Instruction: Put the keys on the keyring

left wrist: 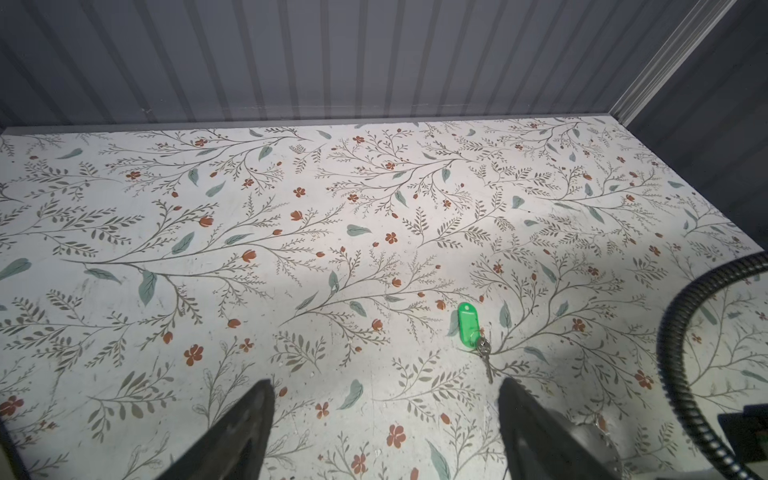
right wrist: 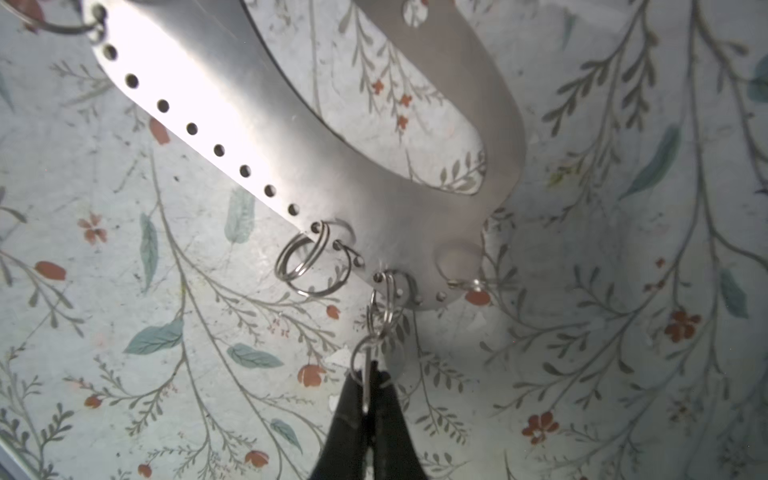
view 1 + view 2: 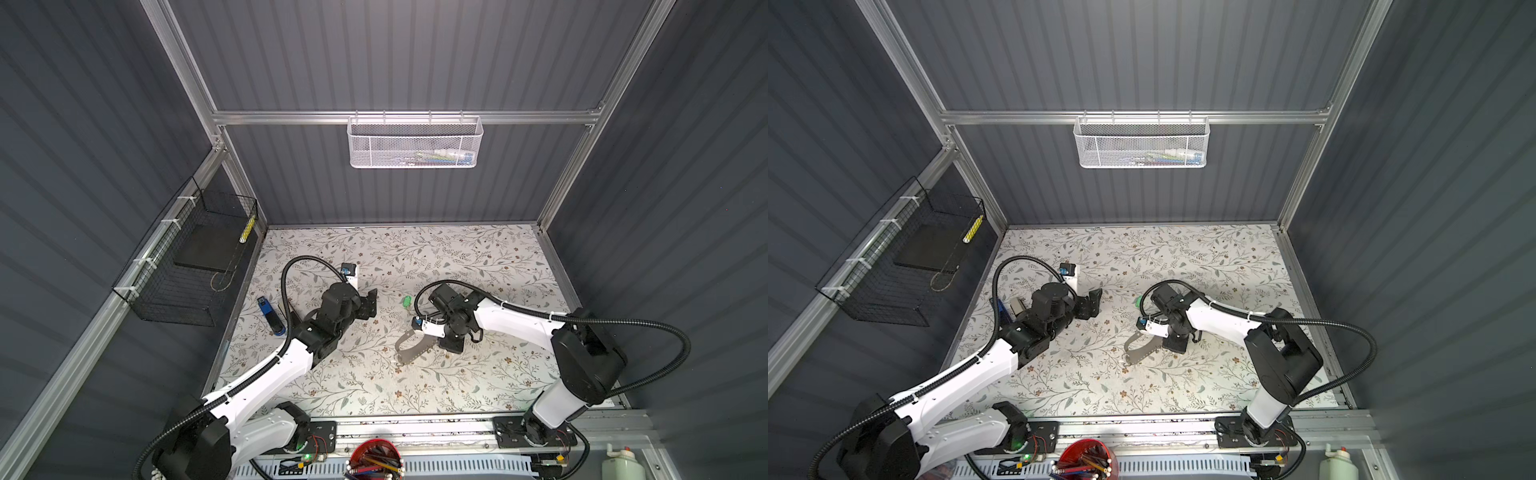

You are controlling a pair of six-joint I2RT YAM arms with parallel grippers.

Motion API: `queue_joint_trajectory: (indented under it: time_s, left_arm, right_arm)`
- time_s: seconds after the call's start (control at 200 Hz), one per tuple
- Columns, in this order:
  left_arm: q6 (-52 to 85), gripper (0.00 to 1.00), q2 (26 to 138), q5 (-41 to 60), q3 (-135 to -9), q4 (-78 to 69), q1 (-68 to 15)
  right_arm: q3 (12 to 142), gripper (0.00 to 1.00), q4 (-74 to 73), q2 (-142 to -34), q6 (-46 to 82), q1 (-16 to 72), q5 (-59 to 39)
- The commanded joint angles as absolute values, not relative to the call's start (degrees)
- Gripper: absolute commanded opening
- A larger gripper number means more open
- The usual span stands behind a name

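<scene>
**Straddle the green key's tag, then close**

Left gripper [image 1: 385, 384] hangs wide open just short of the green key [image 1: 468, 326], which lies flat on the table [image 1: 166, 291]. Right gripper [image 2: 368, 399] pinches a ring [image 2: 355, 357] on the keyring [image 2: 353, 199]; steadiness matters.

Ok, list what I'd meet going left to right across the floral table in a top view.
blue stapler → left tool → green-tagged key; the keyring overlaps the key sideways, so it is omitted.
</scene>
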State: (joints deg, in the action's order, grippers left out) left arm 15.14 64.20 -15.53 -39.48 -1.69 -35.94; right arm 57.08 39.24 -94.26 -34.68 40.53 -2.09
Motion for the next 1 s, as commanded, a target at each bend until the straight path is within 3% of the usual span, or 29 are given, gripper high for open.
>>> queue_joint_trajectory:
  time_s: [0.0,0.225,0.385,0.59,0.705,0.825,0.991]
  left_arm:
    - [14.59,0.85,65.44,-13.65,-41.39,-1.44,-35.74]
    - [14.0,0.86,66.61,-13.11,-42.28,1.29,-35.77]
    - [14.51,0.88,66.86,-12.25,-42.33,3.08,-35.77]
    - [15.11,0.88,67.26,-7.01,-42.06,5.1,-35.76]
    - [12.58,0.87,68.94,-0.67,-41.48,5.42,-35.76]
    - [7.64,0.8,72.86,8.37,-43.03,7.41,-35.77]
    - [0.47,0.7,80.54,14.67,-47.27,13.0,-35.85]
  right_arm:
    - [55.5,0.02,41.75,-94.97,-32.7,39.84,2.3]
    - [51.86,0.11,37.96,-91.5,-28.16,36.78,9.6]
    - [48.78,0.53,33.4,-85.85,-24.38,35.39,13.99]
    - [45.31,0.75,25.21,-75.94,-17.79,34.15,19.85]
    - [43.73,0.8,19.04,-70.17,-10.76,34.02,15.67]
    - [41.27,0.81,11.63,-66.92,-1.17,34.02,6.88]
    - [39.55,0.77,2.37,-65.53,10.96,34.33,4.97]
